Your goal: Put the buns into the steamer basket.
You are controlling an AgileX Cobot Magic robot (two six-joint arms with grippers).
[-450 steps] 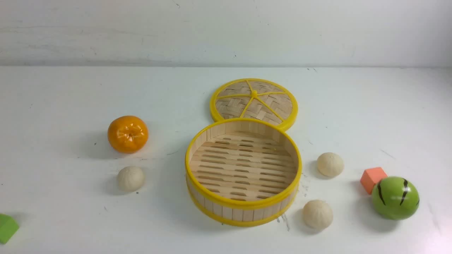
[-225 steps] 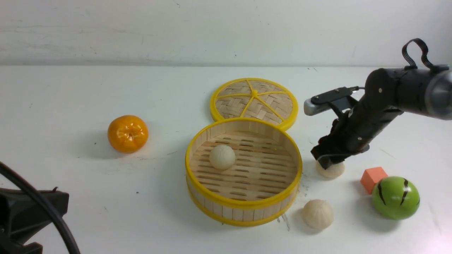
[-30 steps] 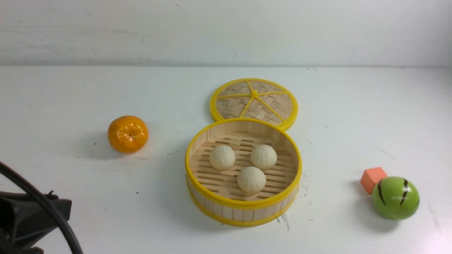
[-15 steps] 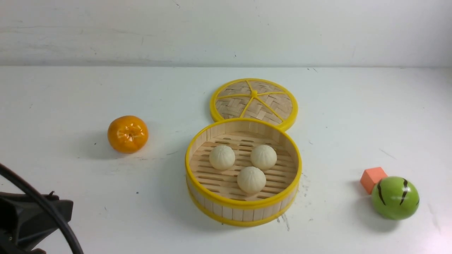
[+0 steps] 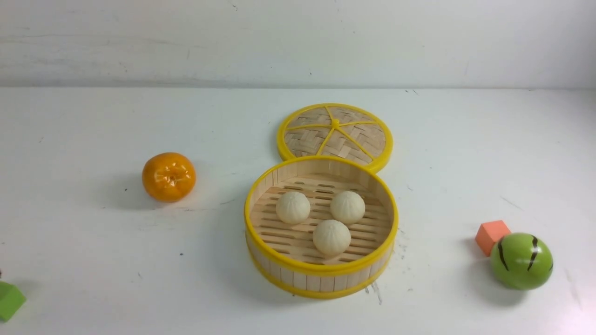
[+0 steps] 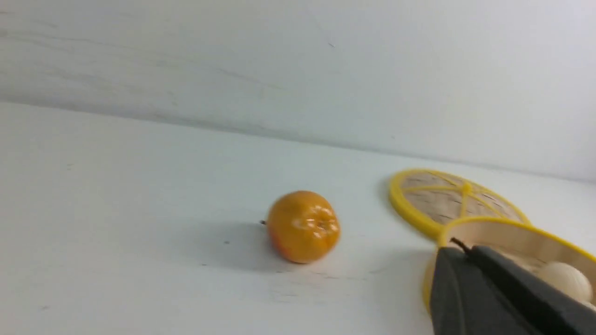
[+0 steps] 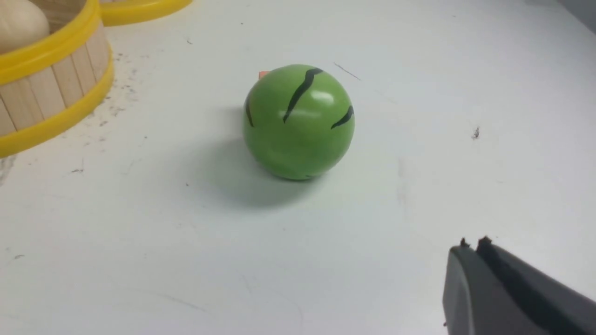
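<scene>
Looking down my left wrist camera, I see the dark left gripper point(image 6: 463, 251) with its two fingers pressed together and nothing between them; on the other wrist camera the dark right gripper point(image 7: 472, 246) is likewise closed and empty, hanging low over bare tabletop. Neither arm shows in the front view, so I judge both are pulled back toward the near edge of the white table point(image 5: 93, 116), out of the work area, which suits a finished job. Outward from the left claw lies the round bamboo-slat steamer basket with yellow plastic rims point(image 5: 321, 269), sitting around the middle of the table, and inside it, on the slatted floor, rest the three small cream-white pleated buns point(image 5: 331, 237), clustered close together and clear of the wall. That is where the task wants them, so I read the work as done. The flat woven disc lid with yellow spokes point(image 5: 335, 136) lies just behind the basket, toward the far edge. The glossy orange fruit point(image 5: 168, 177) sits well apart toward the left edge; the green striped ball point(image 5: 521, 261) and a small orange block point(image 5: 491, 236) sit toward the right edge, and a green block point(image 5: 9, 301) pokes in at the near left corner.
</scene>
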